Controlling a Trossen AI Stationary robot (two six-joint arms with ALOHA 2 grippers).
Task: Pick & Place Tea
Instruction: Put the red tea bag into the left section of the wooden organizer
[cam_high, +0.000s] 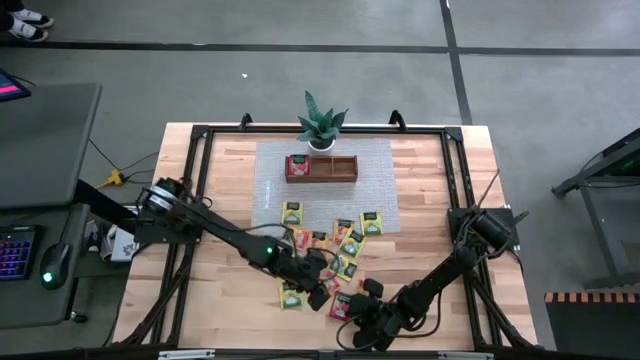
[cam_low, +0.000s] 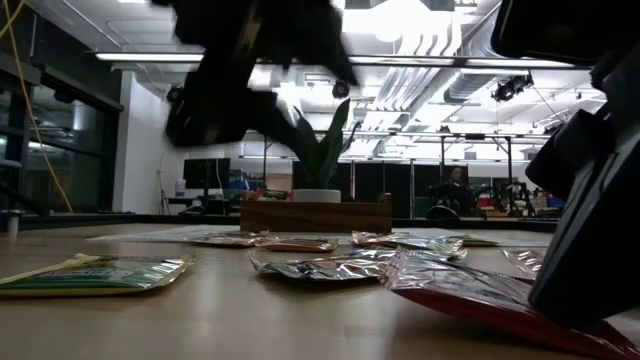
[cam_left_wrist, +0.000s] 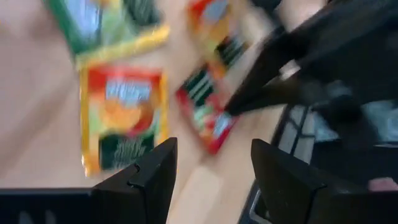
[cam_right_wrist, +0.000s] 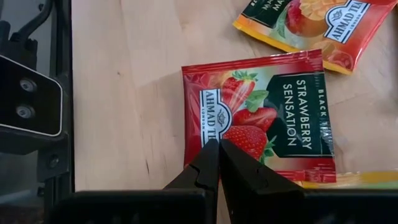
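While the left gripper (cam_high: 318, 283) hovers with fingers spread and empty over scattered tea packets (cam_high: 345, 245) mid-table, the right gripper (cam_high: 358, 305) rests pinched shut, tips touching a red strawberry packet (cam_right_wrist: 258, 121) near the front edge.

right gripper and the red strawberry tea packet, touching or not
Touching. In the right wrist view the shut right gripper presses its tips onto the red strawberry packet.

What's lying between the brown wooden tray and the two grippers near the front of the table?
In the high view, scattered yellow, orange and green tea packets lie between the brown wooden tray and the left gripper and right gripper.
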